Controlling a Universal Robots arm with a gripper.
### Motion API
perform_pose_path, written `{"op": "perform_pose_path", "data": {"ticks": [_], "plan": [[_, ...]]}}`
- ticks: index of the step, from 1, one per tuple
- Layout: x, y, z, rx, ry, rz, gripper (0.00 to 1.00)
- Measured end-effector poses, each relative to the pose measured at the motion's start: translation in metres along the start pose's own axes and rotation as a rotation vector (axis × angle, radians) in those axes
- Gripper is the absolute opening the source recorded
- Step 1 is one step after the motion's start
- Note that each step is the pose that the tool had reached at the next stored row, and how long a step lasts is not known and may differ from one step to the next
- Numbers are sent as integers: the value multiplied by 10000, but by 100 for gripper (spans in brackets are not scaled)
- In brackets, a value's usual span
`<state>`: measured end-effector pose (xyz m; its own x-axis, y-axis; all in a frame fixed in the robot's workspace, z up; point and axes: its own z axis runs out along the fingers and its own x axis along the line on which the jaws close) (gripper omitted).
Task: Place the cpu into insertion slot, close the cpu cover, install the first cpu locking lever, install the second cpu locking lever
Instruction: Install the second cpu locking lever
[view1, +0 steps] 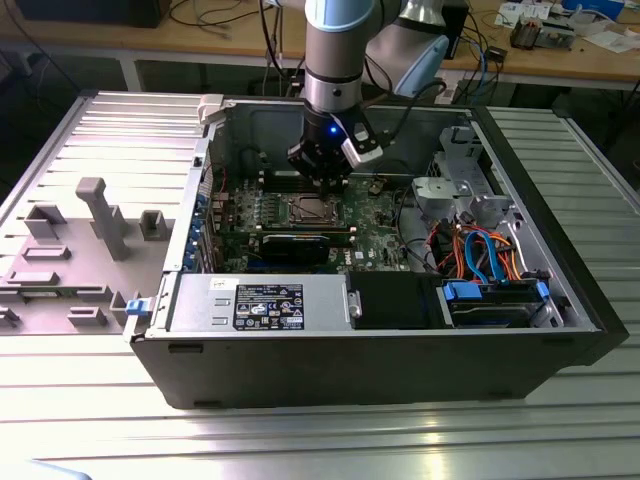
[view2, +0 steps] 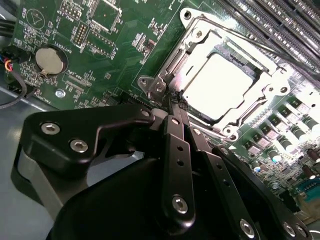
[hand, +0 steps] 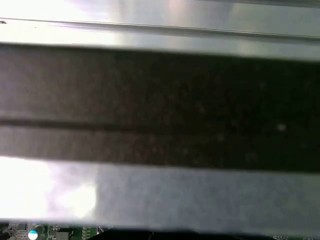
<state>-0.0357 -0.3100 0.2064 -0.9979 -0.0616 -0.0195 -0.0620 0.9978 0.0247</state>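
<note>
Pressing its narrowly closed fingertips (view2: 176, 107) against the socket edge, the gripper (view2: 175, 112) is seemingly working a locking lever, since the cpu (view2: 220, 85) is already sitting under the lowered cpu cover (view2: 270, 92).

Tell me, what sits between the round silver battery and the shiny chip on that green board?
In the second wrist view, green motherboard with small parts, then the cpu cover rim, lies between the coin battery and the cpu.
</note>
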Motion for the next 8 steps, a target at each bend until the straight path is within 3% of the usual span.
{"op": "perform_pose_path", "data": {"ticks": [2,5,8], "plan": [[1,-11,-18,1,1,2,11],[-1,-9,-104,2,1,0,11],[-2,-14,-121,1,0,-1,11]]}}
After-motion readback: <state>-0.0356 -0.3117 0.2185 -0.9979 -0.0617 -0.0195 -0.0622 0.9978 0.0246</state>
